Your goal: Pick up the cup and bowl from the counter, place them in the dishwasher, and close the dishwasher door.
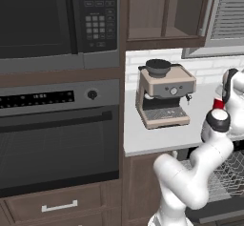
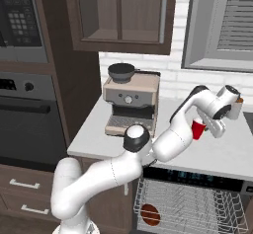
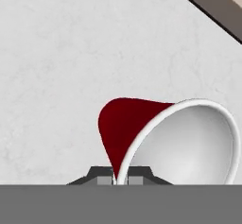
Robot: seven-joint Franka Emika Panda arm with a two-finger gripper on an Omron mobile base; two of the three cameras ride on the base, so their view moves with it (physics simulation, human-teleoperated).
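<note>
The red cup (image 3: pixel 127 124) with its white inside fills the lower middle of the hand view, over the light counter (image 3: pixel 56 53). My gripper (image 3: pixel 120 180) is shut on the cup's rim, one dark fingertip on each side of the wall. From the right base the cup (image 2: pixel 198 128) hangs at the hand, right of the coffee machine, with the gripper (image 2: pixel 207 125) on it. In the left base view the cup (image 1: pixel 218 104) peeks out behind the arm. Below the counter (image 2: pixel 99 144) the dishwasher (image 2: pixel 197 178) stands open, its wire rack (image 2: pixel 207 203) pulled out, with a reddish-brown bowl (image 2: pixel 149 214) inside.
A beige coffee machine (image 2: pixel 131 99) stands on the counter left of the cup. A pale bottle (image 2: pixel 236 108) is just behind the hand. The black oven (image 1: pixel 57 134) and microwave (image 1: pixel 47 20) fill the wall at left. Upper cabinets (image 2: pixel 118 16) hang overhead.
</note>
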